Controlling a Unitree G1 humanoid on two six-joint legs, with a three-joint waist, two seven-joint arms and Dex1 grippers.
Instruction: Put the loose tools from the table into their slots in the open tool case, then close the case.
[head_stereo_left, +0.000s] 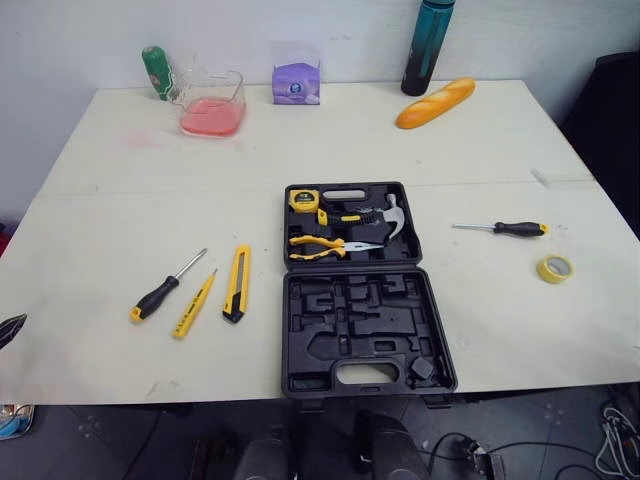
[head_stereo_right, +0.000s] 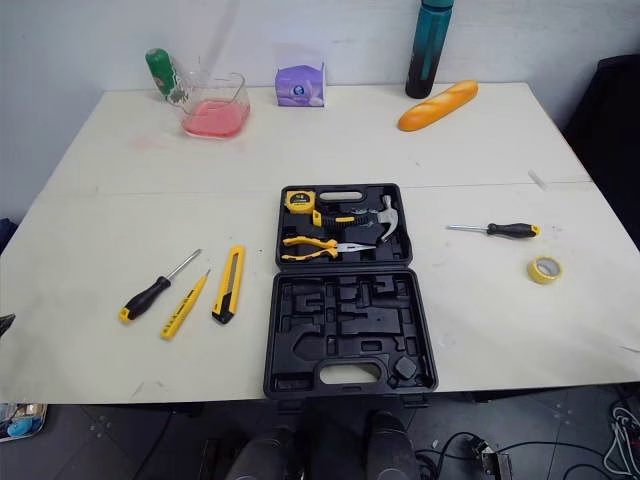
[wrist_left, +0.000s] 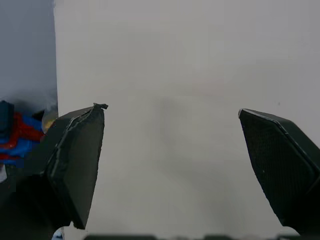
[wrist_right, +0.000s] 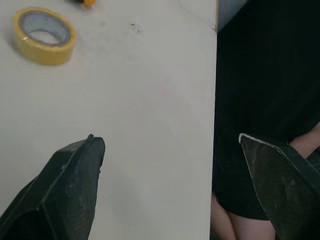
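Tool case (head_stereo_left: 355, 290) sits open dead centre of the frame on the surface (head_stereo_left: 120, 200), with a black-handled screwdriver (head_stereo_left: 165, 287), a yellow screwdriver (head_stereo_left: 193, 304) and a utility knife (head_stereo_left: 237, 283) loose at lower left. A third screwdriver (head_stereo_left: 505, 228) and a tape roll (head_stereo_left: 555, 268) are out at right. Both the left fingers (wrist_left: 75, 160) and right fingers (wrist_right: 70, 185) are spread wide, holding nothing.

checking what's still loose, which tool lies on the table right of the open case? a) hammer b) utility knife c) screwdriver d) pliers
c, a screwdriver with a black handle lies by itself on the table to the right of the tool case, near the yellow tape roll.
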